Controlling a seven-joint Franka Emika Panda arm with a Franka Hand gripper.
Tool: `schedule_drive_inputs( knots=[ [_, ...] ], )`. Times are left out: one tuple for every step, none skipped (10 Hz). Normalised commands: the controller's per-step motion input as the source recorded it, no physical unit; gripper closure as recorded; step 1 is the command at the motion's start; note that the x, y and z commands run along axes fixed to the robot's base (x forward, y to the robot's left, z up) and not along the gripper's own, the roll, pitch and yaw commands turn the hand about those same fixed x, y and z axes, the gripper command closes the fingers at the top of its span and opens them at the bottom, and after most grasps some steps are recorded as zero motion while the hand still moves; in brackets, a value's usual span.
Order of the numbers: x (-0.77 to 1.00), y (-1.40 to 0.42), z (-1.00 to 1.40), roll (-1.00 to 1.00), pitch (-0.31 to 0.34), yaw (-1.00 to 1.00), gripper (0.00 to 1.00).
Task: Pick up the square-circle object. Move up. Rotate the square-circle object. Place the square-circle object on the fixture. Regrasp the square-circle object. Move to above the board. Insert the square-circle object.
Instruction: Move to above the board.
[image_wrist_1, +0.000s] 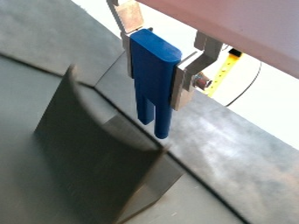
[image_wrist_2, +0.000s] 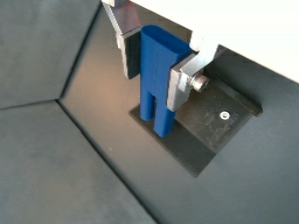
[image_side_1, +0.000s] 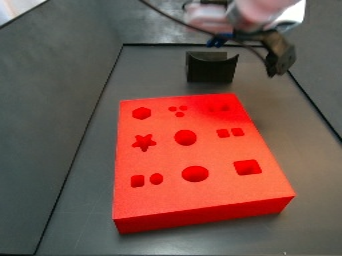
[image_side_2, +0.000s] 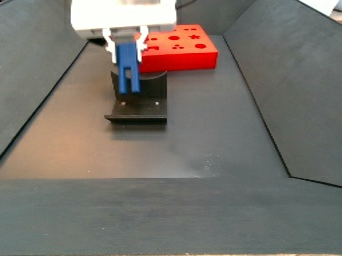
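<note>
The gripper (image_wrist_2: 158, 74) jaws clamp the tilted blue block (image_wrist_2: 156, 80), its lower end above the fixture (image_side_2: 139, 106).

My claw (image_wrist_1: 155, 61) grips the square-circle object (image_wrist_1: 153, 80) between its silver fingers (image_wrist_1: 187, 83), holding the blue block tilted. Its lower end sits just beside the upright wall of the dark fixture (image_wrist_1: 93, 131), above the base plate. Grey floor surrounds it.
</note>
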Motion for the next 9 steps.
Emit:
schedule_drive_inputs(
  knots=[
    [0.12, -0.02, 1.0, -0.09, 0.159, -0.02, 1.0],
    [0.12, -0.02, 1.0, -0.07, 0.167, 0.01, 1.0],
    [0.12, -0.02, 1.0, -0.06, 0.186, 0.05, 1.0],
    [0.12, -0.03, 1.0, -0.05, 0.186, 0.07, 1.0],
    [0.12, -0.03, 1.0, -0.04, 0.187, 0.1, 1.0],
    [0.12, -0.03, 1.0, -0.04, 0.178, 0.12, 1.0],
    [0.11, -0.03, 1.0, -0.03, 0.156, 0.14, 1.0],
    [0.11, -0.03, 1.0, -0.03, 0.142, 0.14, 1.0],
    [0.11, -0.03, 1.0, -0.04, 0.119, 0.15, 1.0]
  ],
)
